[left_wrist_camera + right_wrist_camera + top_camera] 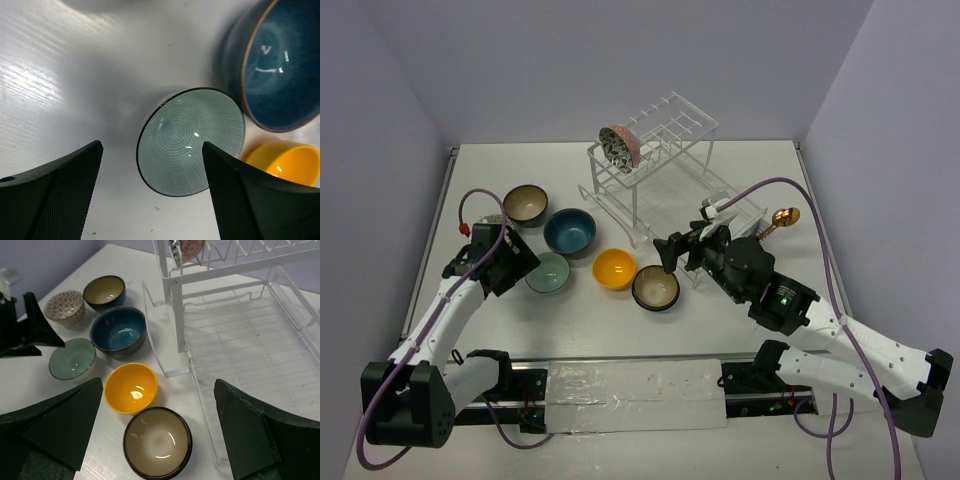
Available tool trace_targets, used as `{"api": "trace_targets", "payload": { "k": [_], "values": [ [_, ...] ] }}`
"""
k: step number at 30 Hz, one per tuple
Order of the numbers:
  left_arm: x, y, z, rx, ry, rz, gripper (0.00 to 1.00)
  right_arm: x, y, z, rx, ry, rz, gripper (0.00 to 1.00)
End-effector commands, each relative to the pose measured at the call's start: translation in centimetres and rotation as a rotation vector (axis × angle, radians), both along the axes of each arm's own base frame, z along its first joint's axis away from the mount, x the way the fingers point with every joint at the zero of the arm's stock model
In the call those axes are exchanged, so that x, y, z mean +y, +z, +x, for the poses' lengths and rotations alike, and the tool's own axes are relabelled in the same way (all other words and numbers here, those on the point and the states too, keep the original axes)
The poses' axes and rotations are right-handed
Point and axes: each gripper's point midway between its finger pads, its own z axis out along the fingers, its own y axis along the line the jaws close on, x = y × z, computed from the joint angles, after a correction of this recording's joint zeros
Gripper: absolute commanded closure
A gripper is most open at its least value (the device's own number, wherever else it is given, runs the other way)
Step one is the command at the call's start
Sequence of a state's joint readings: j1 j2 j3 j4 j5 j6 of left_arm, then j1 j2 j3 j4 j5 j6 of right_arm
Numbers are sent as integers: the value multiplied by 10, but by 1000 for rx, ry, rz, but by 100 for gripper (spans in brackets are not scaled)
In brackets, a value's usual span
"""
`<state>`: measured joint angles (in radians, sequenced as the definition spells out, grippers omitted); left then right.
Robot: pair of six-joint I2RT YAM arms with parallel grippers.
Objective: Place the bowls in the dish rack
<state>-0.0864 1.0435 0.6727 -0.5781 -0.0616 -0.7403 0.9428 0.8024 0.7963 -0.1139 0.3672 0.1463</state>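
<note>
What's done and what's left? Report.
Done: one bowl stands in the rack's upper shelf. In hand: nothing; left gripper open over the green bowl, right gripper open, facing a brown bowl. Left: those two plus blue, yellow, another brown and a patterned bowl, all on the table.

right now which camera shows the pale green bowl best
Left wrist: the pale green bowl sits large, central, its ringed inside clear. Top external shows it small by the left gripper; right wrist shows it whole but small.

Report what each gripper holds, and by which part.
Nothing is held. The left gripper is open above the green bowl; the right gripper is open near the brown bowl.
</note>
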Motion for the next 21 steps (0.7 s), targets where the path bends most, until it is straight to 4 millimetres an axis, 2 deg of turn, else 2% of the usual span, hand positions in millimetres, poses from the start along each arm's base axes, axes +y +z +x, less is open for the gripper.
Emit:
{"api": "trace_targets", "payload": {
  "k": [1,4,8,10,15,19,21],
  "values": [
    [-4,-10,5,-8,53,-41,16,7,26,-3,-47,29,127,0],
    [-7,-23,3,26,63,-50,20,8,21,-4,-39,39,122,0],
    [-10,-34,0,48,72,-66,33,9,13,-10,-30,68,123,0],
    [-9,-38,-1,61,73,-61,41,10,18,-9,-47,71,144,0],
    [-9,-33,0,43,72,-53,57,9,15,-8,-44,64,136,0],
    [-12,-34,-2,47,62,-58,77,10,17,-10,-48,74,148,1],
    [-12,-34,-3,49,58,-57,83,11,17,-11,-45,82,149,1]
  ]
}}
